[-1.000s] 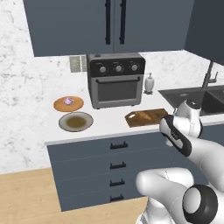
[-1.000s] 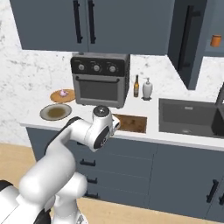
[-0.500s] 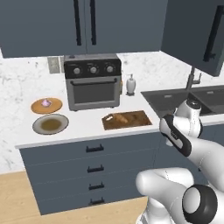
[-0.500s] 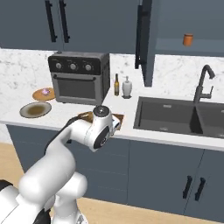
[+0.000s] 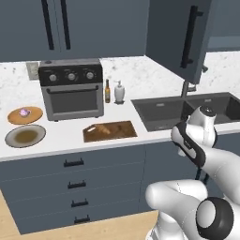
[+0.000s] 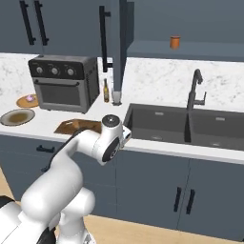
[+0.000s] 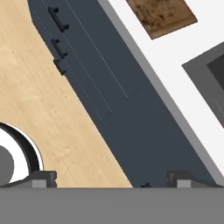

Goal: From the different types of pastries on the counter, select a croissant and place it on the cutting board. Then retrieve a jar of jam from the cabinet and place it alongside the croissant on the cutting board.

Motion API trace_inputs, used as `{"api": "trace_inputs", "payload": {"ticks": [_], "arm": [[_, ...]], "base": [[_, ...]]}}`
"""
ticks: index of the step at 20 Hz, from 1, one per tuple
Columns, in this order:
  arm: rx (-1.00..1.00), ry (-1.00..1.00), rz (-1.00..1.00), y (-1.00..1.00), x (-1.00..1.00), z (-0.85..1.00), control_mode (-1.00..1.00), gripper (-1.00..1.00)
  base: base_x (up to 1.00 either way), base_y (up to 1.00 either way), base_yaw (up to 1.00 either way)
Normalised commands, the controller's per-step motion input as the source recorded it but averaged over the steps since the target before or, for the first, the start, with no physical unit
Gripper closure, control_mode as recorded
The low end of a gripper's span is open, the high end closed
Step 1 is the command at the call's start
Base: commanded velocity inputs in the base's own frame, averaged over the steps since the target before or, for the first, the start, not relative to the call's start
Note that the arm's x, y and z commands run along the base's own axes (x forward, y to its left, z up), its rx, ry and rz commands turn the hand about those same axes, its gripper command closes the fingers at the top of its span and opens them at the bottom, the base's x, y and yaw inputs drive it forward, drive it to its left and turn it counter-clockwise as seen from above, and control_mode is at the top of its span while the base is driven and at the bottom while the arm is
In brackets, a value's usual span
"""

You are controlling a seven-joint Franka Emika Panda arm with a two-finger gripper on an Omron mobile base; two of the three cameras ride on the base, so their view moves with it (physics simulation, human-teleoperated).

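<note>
The base has been driven rightward, the open cabinet [image 6: 116, 43] brought close. The croissant [image 5: 102, 129] lies on the cutting board [image 5: 110, 131]; the jar of jam [image 6: 175, 42] waits on the shelf. The gripper [image 7: 111, 177], spread wide and empty, should be raised squarely toward it.

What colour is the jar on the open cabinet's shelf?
The jar is orange-brown, with a slightly darker top. It shows best in the right base view.

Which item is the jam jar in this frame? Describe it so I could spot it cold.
Look at the open upper cabinet above the sink in the right base view. On its shelf stands a small orange jar, alone there, unlike the bottles down on the counter.
</note>
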Motion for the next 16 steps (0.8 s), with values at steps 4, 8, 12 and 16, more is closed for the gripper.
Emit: {"api": "trace_inputs", "payload": {"ticks": [4,8,12,16], "arm": [[0.00,0.00,0.00,0.00,0.00,0.00,1.00,-1.00],[0.00,0.00,0.00,0.00,0.00,0.00,1.00,-1.00],[0.00,0.00,0.00,0.00,0.00,0.00,1.00,-1.00],[0.00,0.00,0.00,0.00,0.00,0.00,1.00,-1.00]], "base": [[-0.06,-0.50,0.00],[-0.03,-0.52,0.01],[0.00,-0.62,0.03],[0.00,-0.60,0.03]]}}
